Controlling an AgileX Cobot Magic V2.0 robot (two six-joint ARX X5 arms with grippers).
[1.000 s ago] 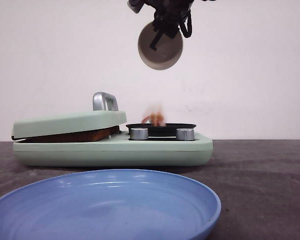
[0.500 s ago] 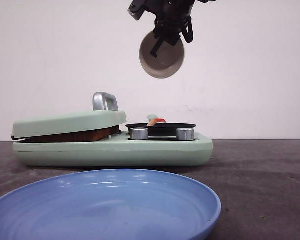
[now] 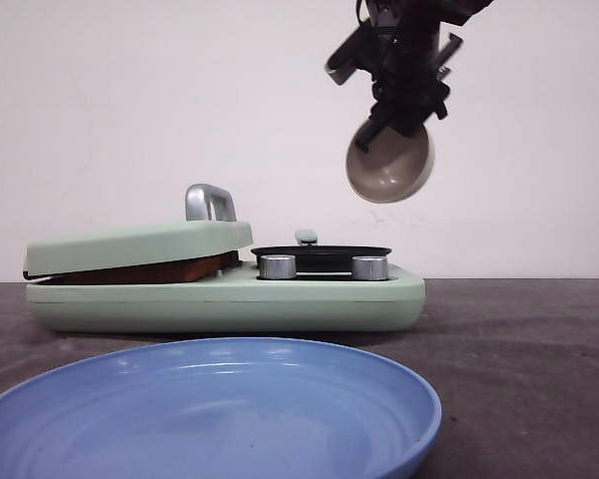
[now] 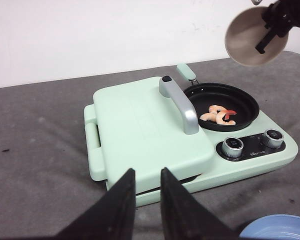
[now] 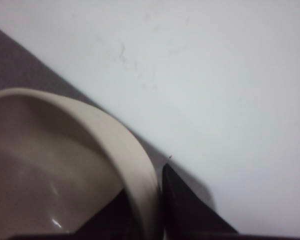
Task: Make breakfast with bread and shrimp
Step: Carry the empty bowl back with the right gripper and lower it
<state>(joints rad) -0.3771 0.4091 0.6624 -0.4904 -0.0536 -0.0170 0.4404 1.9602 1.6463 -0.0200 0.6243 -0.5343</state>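
My right gripper (image 3: 384, 122) is shut on the rim of a beige bowl (image 3: 391, 165) and holds it tilted in the air, to the right of the black pan (image 3: 321, 252). The bowl also shows in the left wrist view (image 4: 247, 36) and the right wrist view (image 5: 117, 145), and looks empty. Shrimp (image 4: 219, 115) lie in the pan (image 4: 242, 100). The green cooker's lid (image 4: 145, 132) is down. A brown edge (image 3: 140, 271) shows in the gap under it; the bread is otherwise hidden. My left gripper (image 4: 147, 175) hangs empty before the cooker, jaws a narrow gap apart.
A large blue plate (image 3: 210, 409) lies at the table's front, with its edge in the left wrist view (image 4: 277, 227). The cooker has a metal handle (image 4: 182, 107) on the lid and two knobs (image 4: 233, 146) at its front. A white wall stands behind.
The right gripper has carried the tilted bowl right and lower, away from above the pan. The shrimp, blurred above the pan a second ago, have dropped below its rim in the front view.
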